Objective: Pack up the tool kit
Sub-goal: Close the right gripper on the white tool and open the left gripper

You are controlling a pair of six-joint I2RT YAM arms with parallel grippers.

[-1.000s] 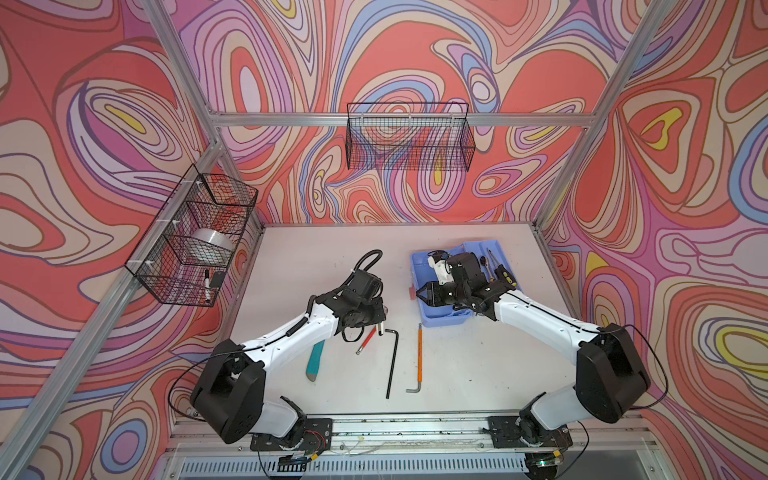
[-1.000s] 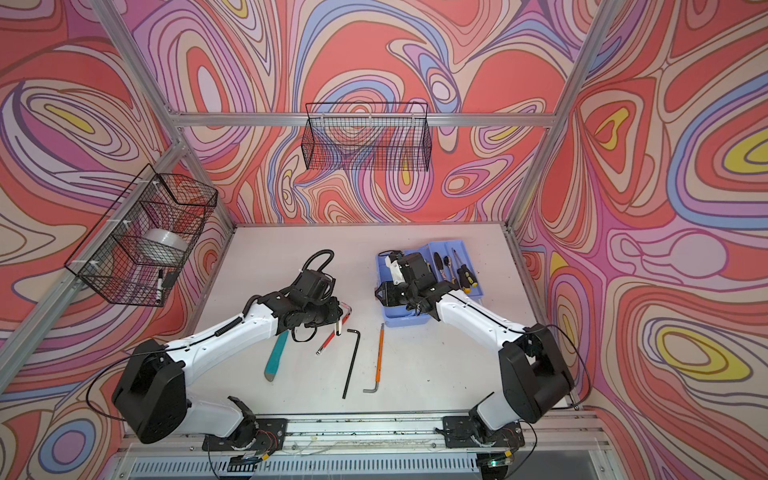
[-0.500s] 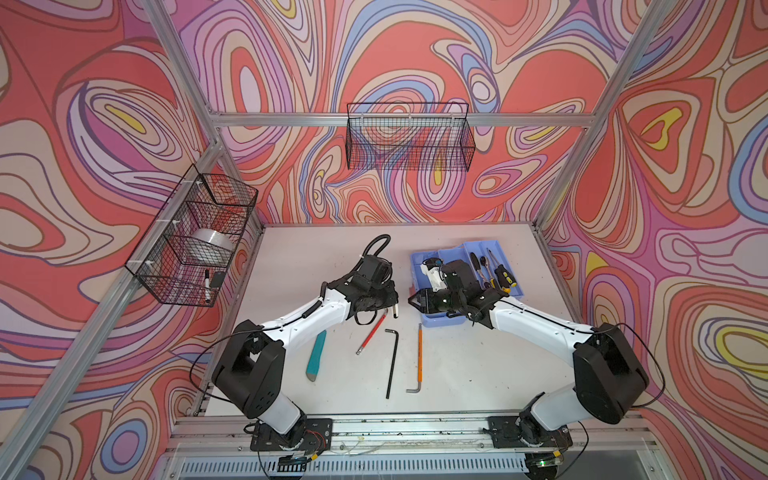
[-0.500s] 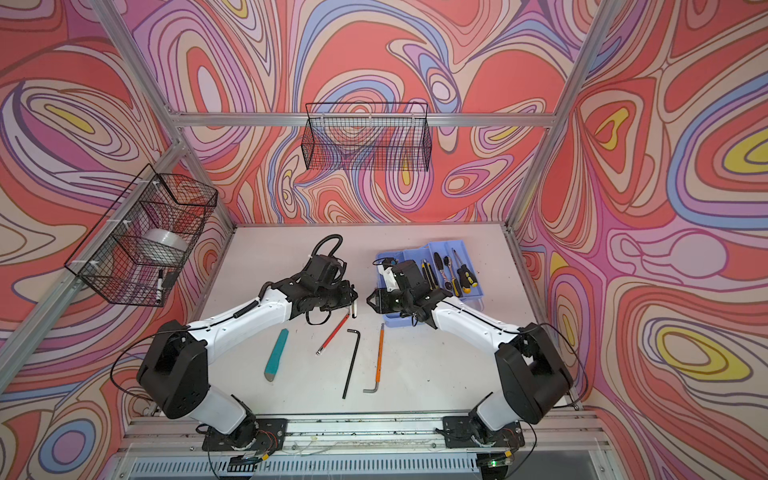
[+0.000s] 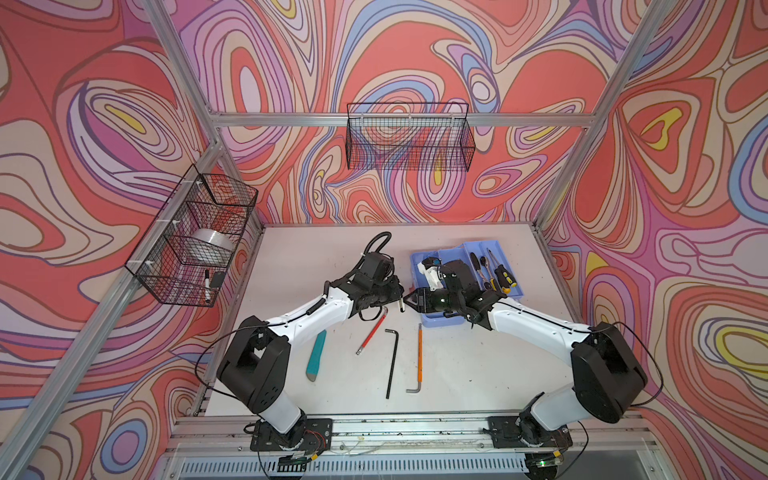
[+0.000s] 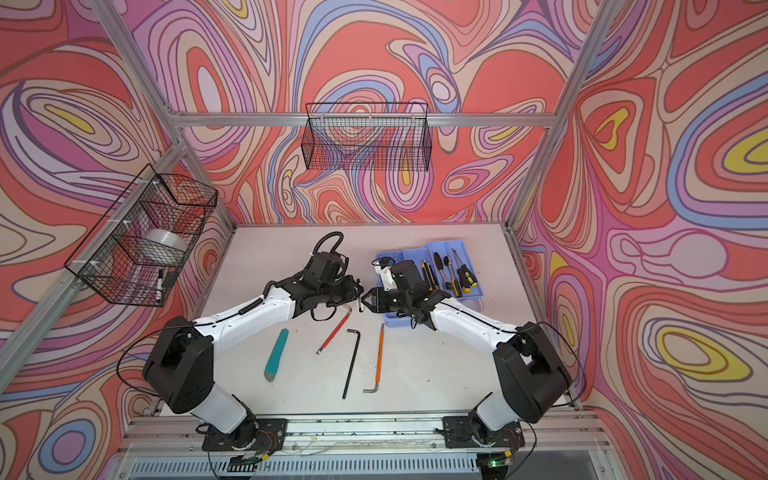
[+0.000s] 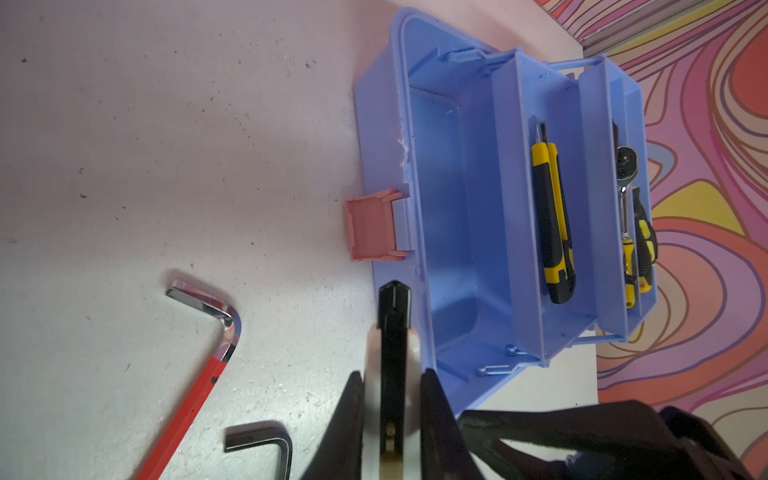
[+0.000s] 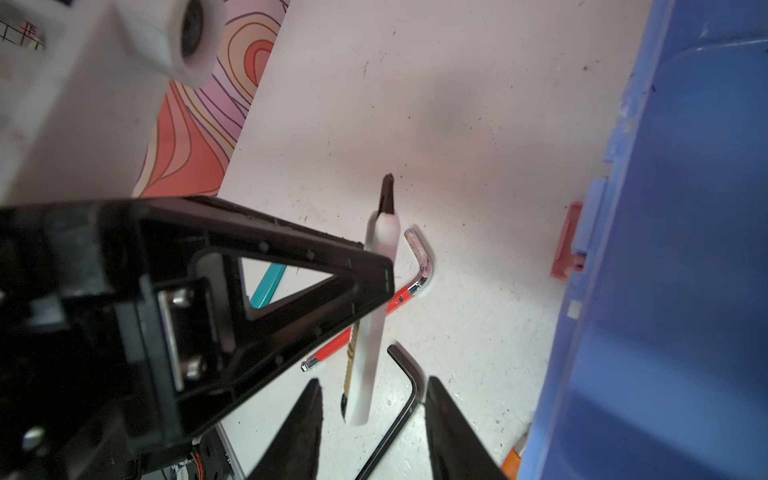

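Two claws meet tip to tip over the middle of the worktop [image 5: 478, 374], at 9 o'clock of the toolbox [image 7: 440, 187]. The left claw [image 7: 390, 376] is clamped on a white cutter [image 7: 392, 324], a slim, flat plastic stick with a black slider down its middle and a faceted black nose. Its smooth black fingers press on the two narrow sides. The right claw [image 8: 374, 380] stands apart: in the right wrist view its tapered matte fingers flank the cutter's blunt end, with a gap on both sides.

The toolbox is periwinkle-blue moulded plastic with rounded corners. It sits open at 2 o'clock on the worktop, its deep base bare. A boxy pink latch [image 7: 374, 226] hangs from the long wall that faces the claws. The stepped trays [image 7: 523, 257] are folded out on the far side. One holds a yellow-and-black cutter [image 7: 552, 224]. The outer one holds a chrome ratchet [image 7: 625, 166] with a round head and a yellow-and-black screwdriver [image 7: 642, 237].

At 6 o'clock of the claws, three L-shaped hex keys lie on the scuffed, speckled white surface: a red hex key [image 5: 372, 332] with a mirror-bright bend, a plain black hex key [image 5: 392, 361], and an orange hex key [image 5: 419, 357] with a grey short leg. At 8 o'clock lies a teal cutter [image 5: 316, 355], a flat bar with a rounded end.
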